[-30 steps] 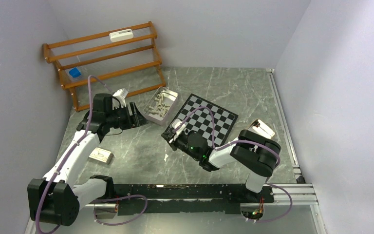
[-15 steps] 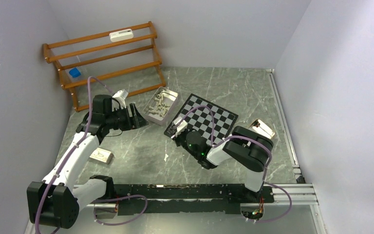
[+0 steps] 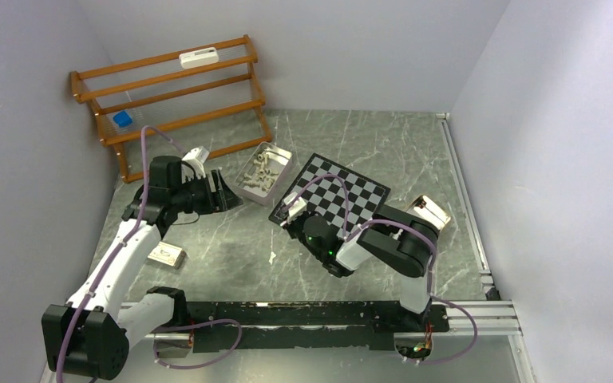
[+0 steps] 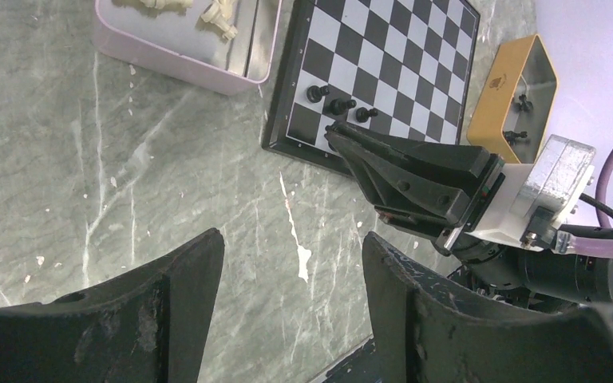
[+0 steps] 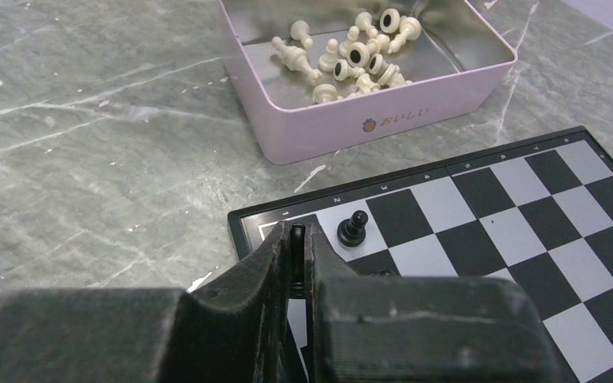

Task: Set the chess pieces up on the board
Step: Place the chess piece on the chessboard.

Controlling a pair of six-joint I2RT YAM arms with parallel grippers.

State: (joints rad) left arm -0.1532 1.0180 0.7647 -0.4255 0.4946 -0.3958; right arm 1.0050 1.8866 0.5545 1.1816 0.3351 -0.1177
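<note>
The board (image 3: 343, 194) lies at mid-table, with three black chess pieces (image 4: 340, 104) standing near its near-left corner. My right gripper (image 3: 290, 209) hangs over that corner, shut on a thin black piece (image 5: 296, 254) held upright between its fingers. A black pawn (image 5: 353, 227) stands on a white square just right of the fingers. Cream-white pieces (image 5: 351, 56) lie in a pink tin (image 3: 265, 169) left of the board. More black pieces sit in a gold tin (image 4: 519, 88). My left gripper (image 3: 225, 191) is open and empty above the bare table, left of the pink tin.
A wooden slatted rack (image 3: 172, 96) stands at the back left with a white device (image 3: 199, 57) and a blue item (image 3: 122, 120) on it. A small flat packet (image 3: 165, 254) lies by the left arm. Walls close in on three sides.
The right arm's elbow has swung left and its gripper has edged a little farther over the board's corner, still holding the piece. The left arm has barely moved.
</note>
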